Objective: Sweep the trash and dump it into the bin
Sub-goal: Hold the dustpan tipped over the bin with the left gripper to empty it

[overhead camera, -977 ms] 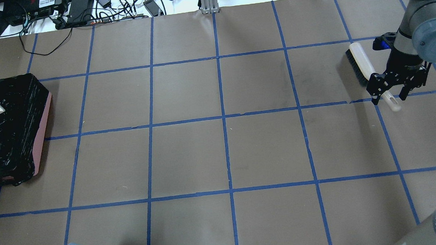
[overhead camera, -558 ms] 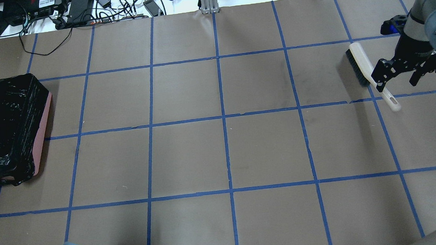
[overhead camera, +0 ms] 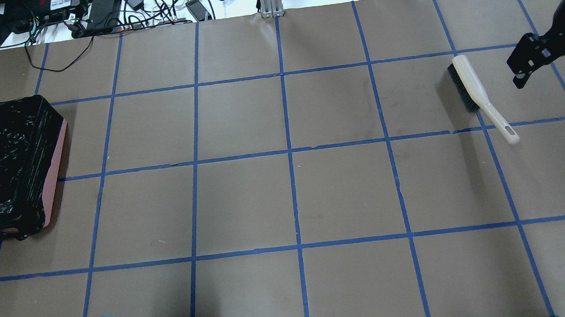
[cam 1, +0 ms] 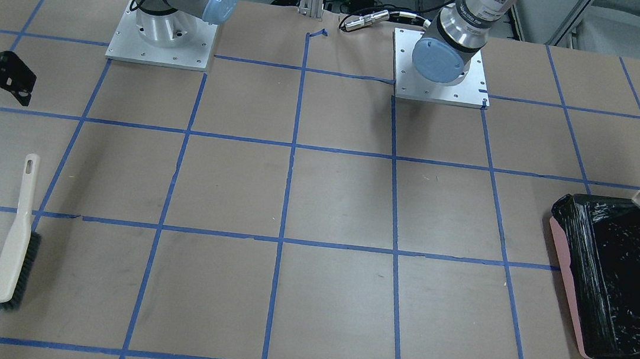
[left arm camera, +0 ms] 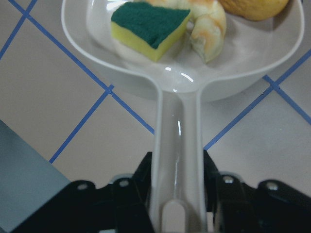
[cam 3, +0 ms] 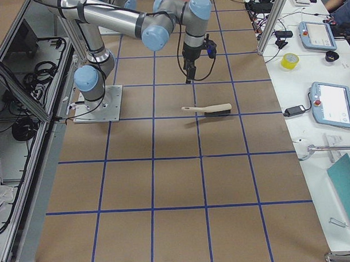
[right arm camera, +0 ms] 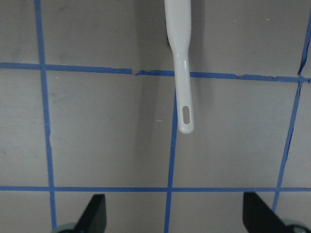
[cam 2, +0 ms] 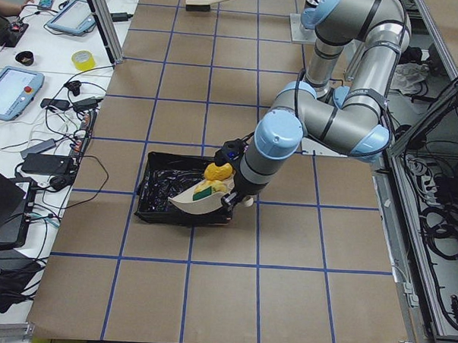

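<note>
1. Fingers first: my left gripper point(left arm camera: 177, 184) is clamped on the beige dustpan point(left arm camera: 80, 36) handle, one finger on each side.
2. Loaded pan, top of the wrist view: yellow-and-green sponge block point(left arm camera: 150, 26) at left, croissant piece point(left arm camera: 211, 29) curling just beside it, glossy potato lump point(left arm camera: 257, 7) at the upper right edge.
3. Exterior left view, centre: the pan hangs over the bin point(cam 2: 154, 187), by its right-hand rim, with all three pieces riding inside.
4. Overhead view, left edge: the bin sits with pink walls and a crinkled black liner.
5. Upper right there, my right gripper point(overhead camera: 547, 68) has its fingers spread wide, gripping nothing, apart from the brush point(overhead camera: 474, 90) lying on the table point(overhead camera: 290, 198).
</note>
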